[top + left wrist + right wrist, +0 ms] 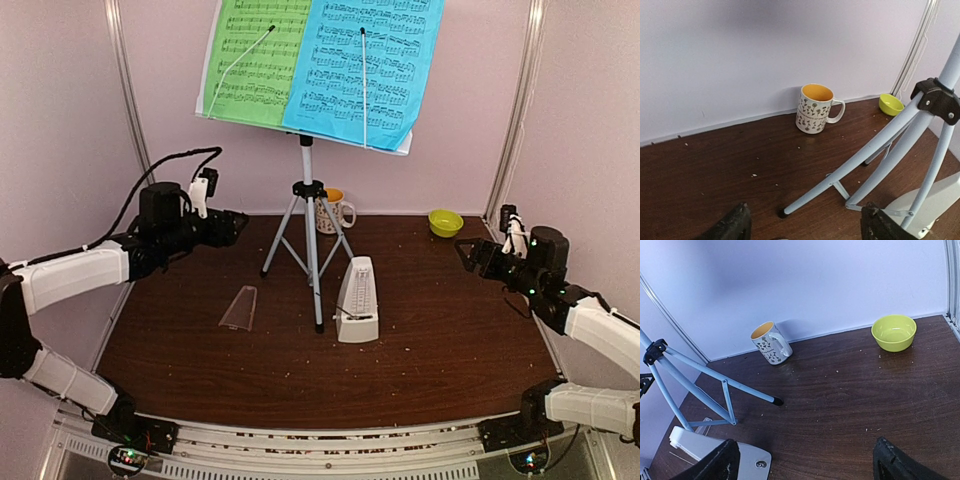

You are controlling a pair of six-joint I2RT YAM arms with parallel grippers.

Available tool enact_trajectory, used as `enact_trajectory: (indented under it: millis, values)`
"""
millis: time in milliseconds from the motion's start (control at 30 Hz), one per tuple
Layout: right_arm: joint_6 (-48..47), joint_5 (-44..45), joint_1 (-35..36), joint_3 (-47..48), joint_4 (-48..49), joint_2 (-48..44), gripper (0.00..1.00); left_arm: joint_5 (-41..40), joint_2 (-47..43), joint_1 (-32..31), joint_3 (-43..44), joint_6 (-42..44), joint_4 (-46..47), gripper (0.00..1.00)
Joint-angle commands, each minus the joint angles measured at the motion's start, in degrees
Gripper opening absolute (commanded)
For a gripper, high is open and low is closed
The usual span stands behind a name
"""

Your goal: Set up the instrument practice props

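Observation:
The music stand's silver tripod [309,232] stands upright at mid-table; its legs also show in the left wrist view [875,150] and right wrist view [695,385]. The green sheet [255,62] and blue sheet [365,70] rest side by side on the stand's desk, held by two wire arms. The white pyramid metronome [357,301] stands right of the tripod's front leg, uncovered; its clear cover [239,308] lies on the table to the left. My left gripper [228,226] is open and empty left of the tripod. My right gripper [470,252] is open and empty at the right.
A patterned mug with orange inside [333,210] stands by the back wall behind the tripod. A small lime-green bowl [445,222] sits at the back right corner. Pink walls enclose the brown table [440,340] on three sides.

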Motion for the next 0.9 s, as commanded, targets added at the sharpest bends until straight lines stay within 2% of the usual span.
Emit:
enact_trajectory:
  millis: [0,67,400,567,867]
  values:
    - [-0.23,-1.56,-0.39,2.45,0.34,-0.89,0.96,-0.73,-0.93,1.16,2.37,-0.7,-1.29,0.95]
    - [-0.39,-1.28,-0.39,2.68,-0.37,-1.56,1.0,-1.29,-2.17,1.66,2.44,-1.09,-2.51,0.98]
    - [-1.31,1.2,-0.39,1.0,-3.78,-6.13,1.0,-11.74,-7.96,2.64,3.13,-3.26,-15.67,0.98]
    - [-0.18,1.04,-0.39,-2.64,-3.05,-7.85,1.0,-15.82,-10.04,2.64,-0.23,-6.98,-17.93,0.98]
    - [1.55,0.38,-0.38,-8.0,-0.12,-8.88,1.0,-16.64,-11.93,2.68,-7.59,-10.94,-15.61,0.98]
